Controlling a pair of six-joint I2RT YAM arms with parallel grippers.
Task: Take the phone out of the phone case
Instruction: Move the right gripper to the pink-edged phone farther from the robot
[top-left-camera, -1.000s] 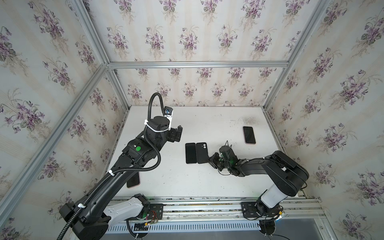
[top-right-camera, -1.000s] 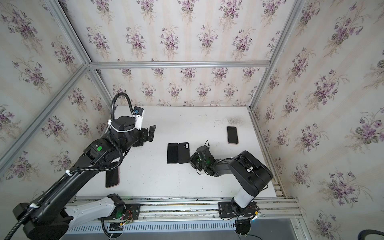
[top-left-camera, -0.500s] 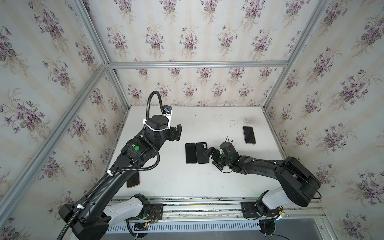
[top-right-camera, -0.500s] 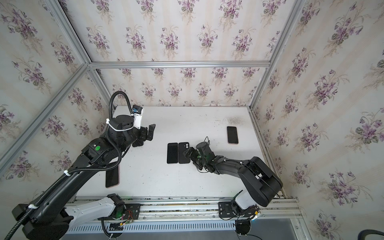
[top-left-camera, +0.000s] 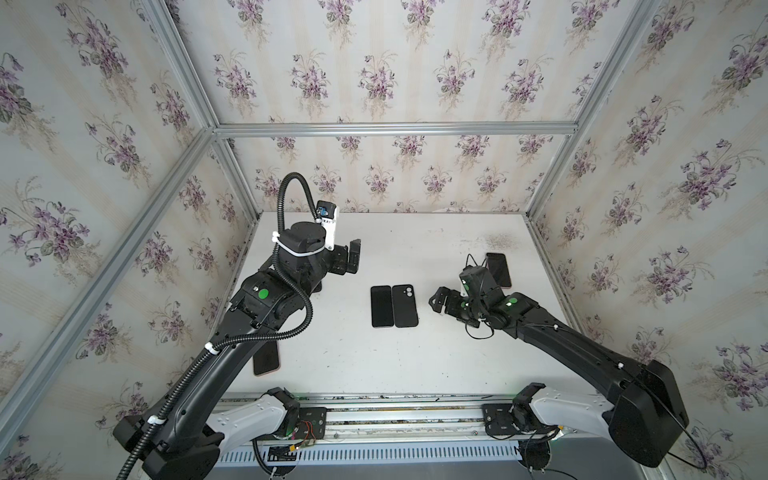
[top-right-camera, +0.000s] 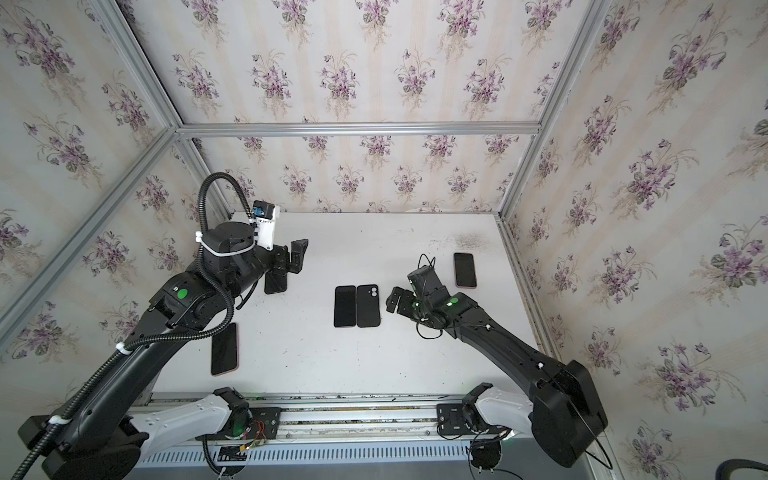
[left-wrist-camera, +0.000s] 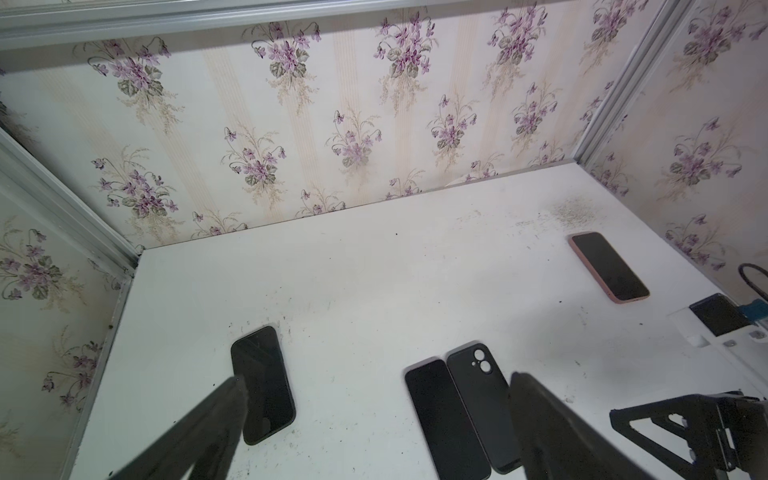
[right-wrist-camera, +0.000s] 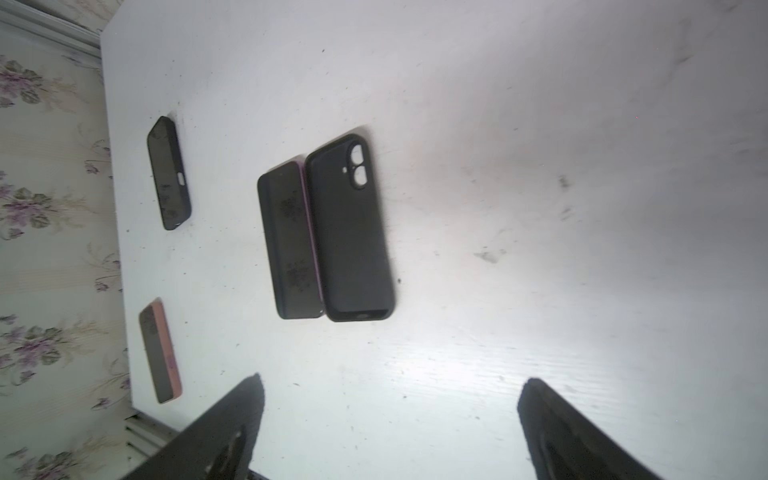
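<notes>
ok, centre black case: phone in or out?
Out. The phone lies flat beside the black case; the white table shows through its camera holes.

No legible text anywhere. Faint dark print on the left arm's white camera mount (top-right-camera: 266, 226), too small to read.

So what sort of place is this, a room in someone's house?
Probably a robot test booth, not a home: the floral wallpaper covers panels in a metal frame, and two robot arms are bolted to a rail beside a white table.

Left pincer (left-wrist-camera: 376, 378) blurred, partly cropped
</notes>
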